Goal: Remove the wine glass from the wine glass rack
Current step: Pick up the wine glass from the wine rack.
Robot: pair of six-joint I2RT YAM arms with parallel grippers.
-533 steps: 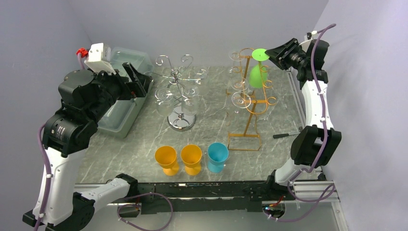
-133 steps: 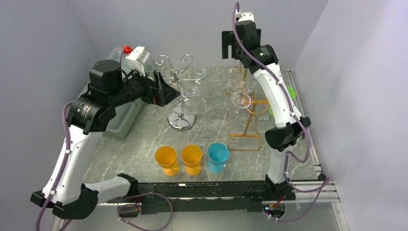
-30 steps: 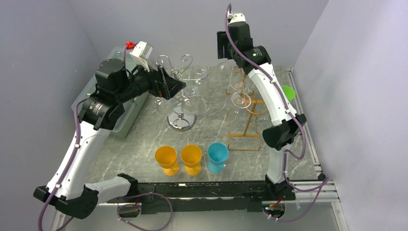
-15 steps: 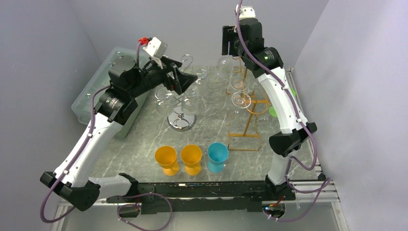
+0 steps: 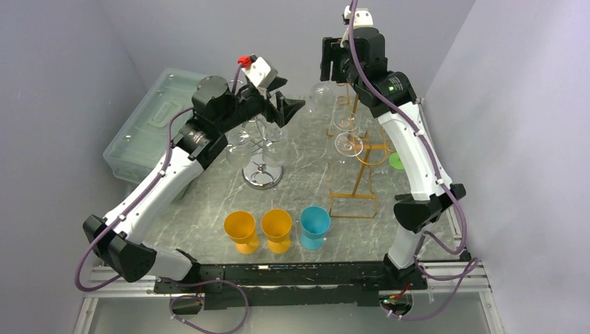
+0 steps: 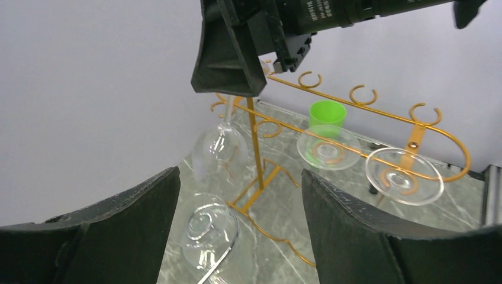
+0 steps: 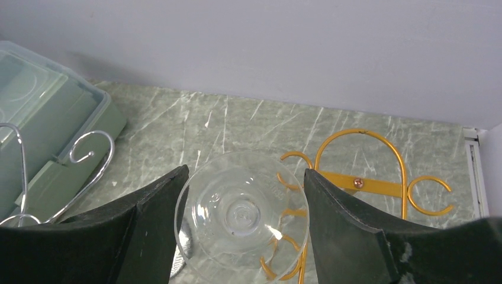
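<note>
1 clear wine glass (image 7: 241, 210) — inverted, foot in right hand (image 7: 244, 173).

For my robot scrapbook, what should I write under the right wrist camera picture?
The right gripper holds a clear wine glass by its foot, next to the gold rack.

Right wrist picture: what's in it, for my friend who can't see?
A clear wine glass, seen from above its round foot, is pinched in the right gripper. Beside it stands a gold rack on a marble table, with a silver rack's curl and a clear plastic bin at left.
</note>
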